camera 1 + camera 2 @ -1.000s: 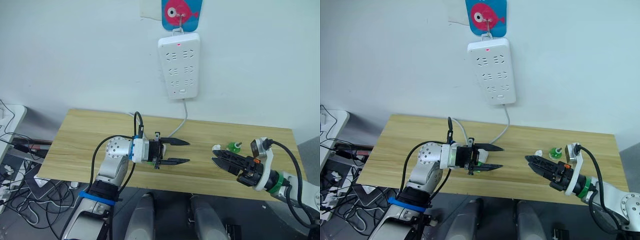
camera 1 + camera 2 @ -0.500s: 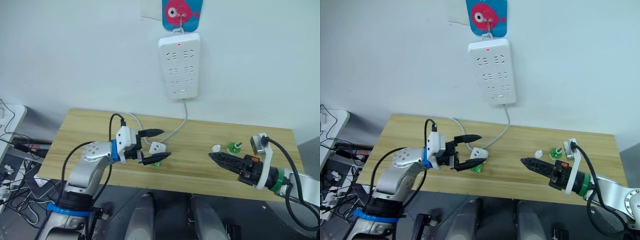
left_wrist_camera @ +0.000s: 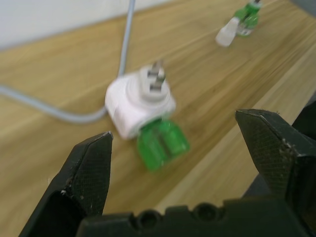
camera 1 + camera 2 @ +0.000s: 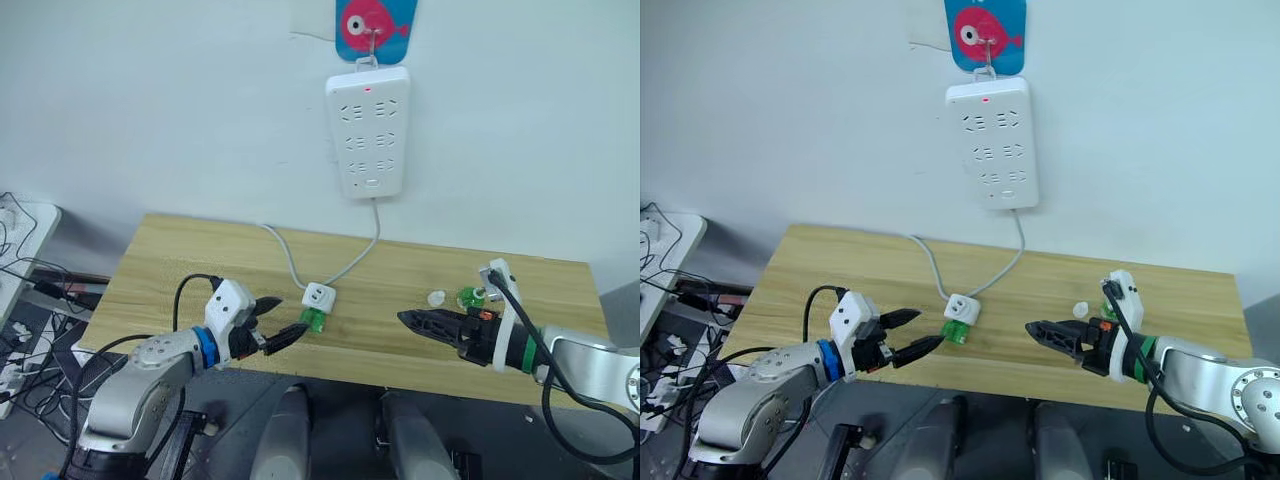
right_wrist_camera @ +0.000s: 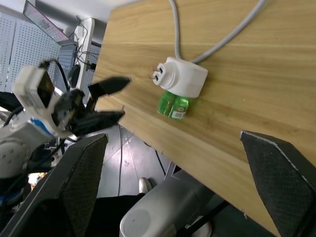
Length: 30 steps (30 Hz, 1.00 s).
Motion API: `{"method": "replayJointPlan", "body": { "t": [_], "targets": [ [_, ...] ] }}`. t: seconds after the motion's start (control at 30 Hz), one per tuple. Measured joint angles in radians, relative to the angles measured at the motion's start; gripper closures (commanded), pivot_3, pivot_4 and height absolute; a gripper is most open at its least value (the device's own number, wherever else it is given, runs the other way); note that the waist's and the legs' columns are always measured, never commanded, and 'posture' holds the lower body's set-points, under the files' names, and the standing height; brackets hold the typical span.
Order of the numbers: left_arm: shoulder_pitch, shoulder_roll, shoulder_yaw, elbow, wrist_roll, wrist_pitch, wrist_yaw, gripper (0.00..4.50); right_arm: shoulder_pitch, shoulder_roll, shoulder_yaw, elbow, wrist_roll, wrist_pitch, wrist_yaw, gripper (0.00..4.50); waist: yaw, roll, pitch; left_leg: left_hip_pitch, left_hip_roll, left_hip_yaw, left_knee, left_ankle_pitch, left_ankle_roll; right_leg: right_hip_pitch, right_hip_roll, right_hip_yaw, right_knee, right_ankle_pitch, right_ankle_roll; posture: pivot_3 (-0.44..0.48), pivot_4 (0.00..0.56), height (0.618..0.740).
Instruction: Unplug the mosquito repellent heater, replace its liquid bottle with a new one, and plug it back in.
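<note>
— Where's the heater sitting right now?

— I see the heater point(image 4: 318, 296) lying on its side on the table point(image 4: 180, 262), prongs free, with the green bottle point(image 4: 315, 320) screwed into it and pointing toward the front edge. It's unplugged; the power strip point(image 4: 368, 132) hangs on the wall well above.

— And your grippers?

— My left gripper point(image 4: 276, 322) hovers just beside the bottle, fingers spread wide, holding nothing. My right gripper point(image 4: 425, 322) is open and empty too, over the table's right half. The spare bottle point(image 4: 467, 296) and a small white cap point(image 4: 436, 298) lie behind it.

— What worries you?

— The bottle is close to the table edge. If I close the left fingers off-centre, I judge the round plastic could squirt out and roll off. I also think the grey cable point(image 4: 290, 262) running past the heater could snag it when I lift. And twisting the bottle with only one gripper holding would probably just spin the whole unit.
</note>
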Motion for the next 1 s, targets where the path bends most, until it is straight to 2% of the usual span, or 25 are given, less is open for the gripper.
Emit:
{"method": "replayJointPlan", "body": {
  "t": [0.27, 0.63, 1.0],
  "targets": [
    [0.026, -0.079, -0.062, -0.008, 0.054, 0.009, 0.105, 0.04, 0.003, 0.016, 0.018, -0.04, -0.032, -0.044, -0.051, 0.0, 0.006, 0.0, 0.0, 0.0, 0.0, 0.001, 0.0, 0.0, 0.0, 0.0, -0.001, 0.001, 0.0, 0.0, 0.0, 0.196, 0.296, 0.74],
    [-0.044, -0.237, -0.198, 0.137, 0.266, -0.108, 0.282, 0.04, 0.026, 0.066, 0.054, -0.087, -0.06, -0.108, -0.144, 0.0, 0.004, 0.0, 0.0, 0.0, -0.001, 0.001, 0.0, 0.0, 0.0, 0.0, -0.002, 0.001, 0.0, 0.0, 0.0, 0.168, 0.305, 0.74],
    [-0.053, -0.276, -0.295, 0.189, 0.422, -0.128, 0.366, 0.04, 0.032, 0.089, 0.075, -0.107, -0.066, -0.147, -0.183, 0.0, 0.001, 0.0, 0.0, 0.0, -0.001, 0.001, 0.0, 0.0, 0.0, 0.0, -0.002, 0.001, 0.0, 0.0, 0.0, 0.146, 0.308, 0.74]
  ]
}}
